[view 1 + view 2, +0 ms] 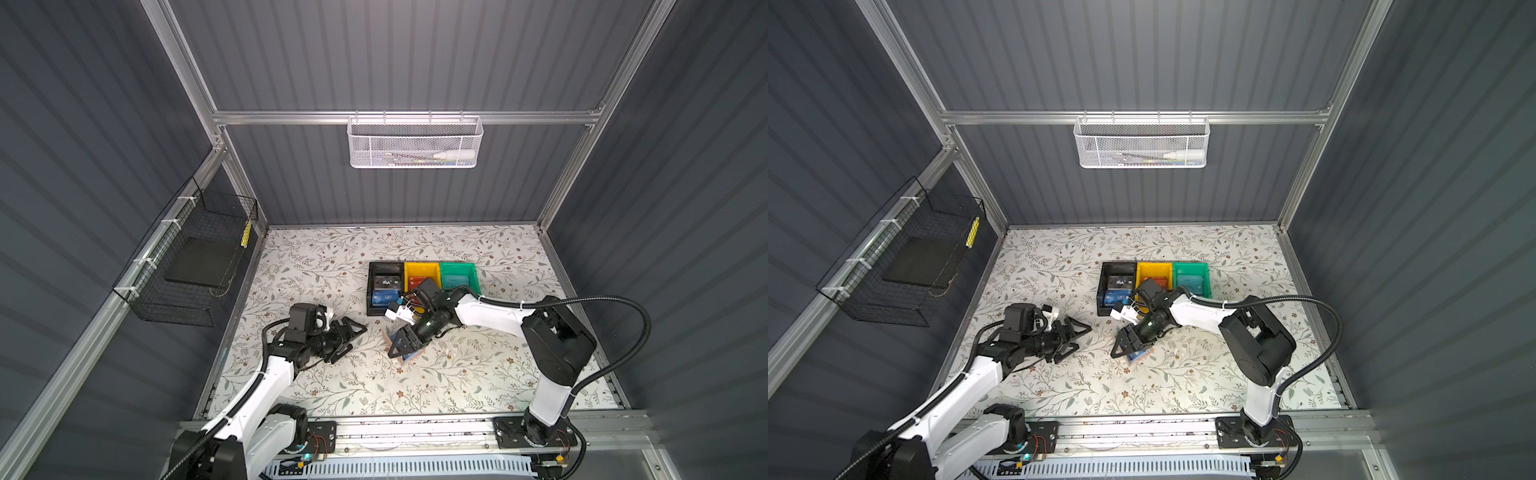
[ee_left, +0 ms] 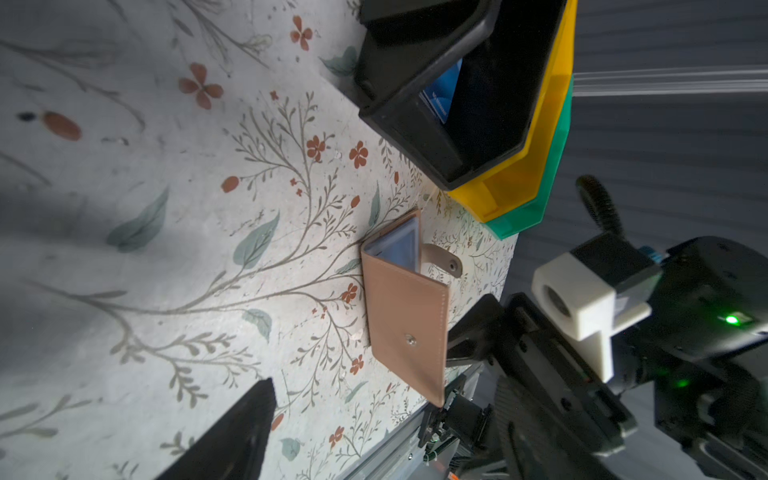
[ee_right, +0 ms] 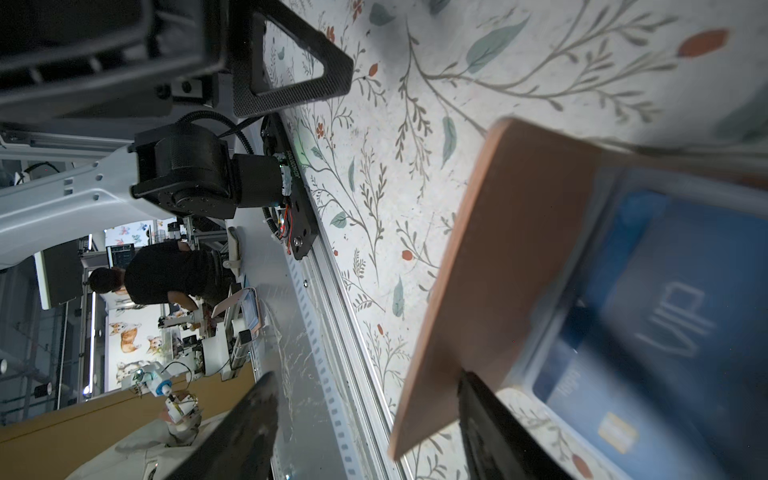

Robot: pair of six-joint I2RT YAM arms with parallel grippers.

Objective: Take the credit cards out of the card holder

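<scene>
The tan card holder (image 2: 405, 316) lies on the floral table, its cover propped open like a tent, clear sleeves showing. In the right wrist view a blue VIP credit card (image 3: 665, 332) sits in a sleeve under the raised flap (image 3: 498, 270). My right gripper (image 1: 402, 352) is open and straddles that flap: one finger (image 3: 490, 428) is against the flap's inner side and the other (image 3: 245, 432) is well outside. My left gripper (image 1: 351, 343) hovers open and empty to the left of the holder. Both of its fingers (image 2: 232, 436) show in the left wrist view.
Behind the holder stand three bins in a row: a black bin (image 1: 374, 307) with a dark grey VIP card and a blue card, a yellow bin (image 1: 420, 268) with a red card, and a green bin (image 1: 471, 274) with a teal card. The right arm's wrist reaches over the bins' front edges.
</scene>
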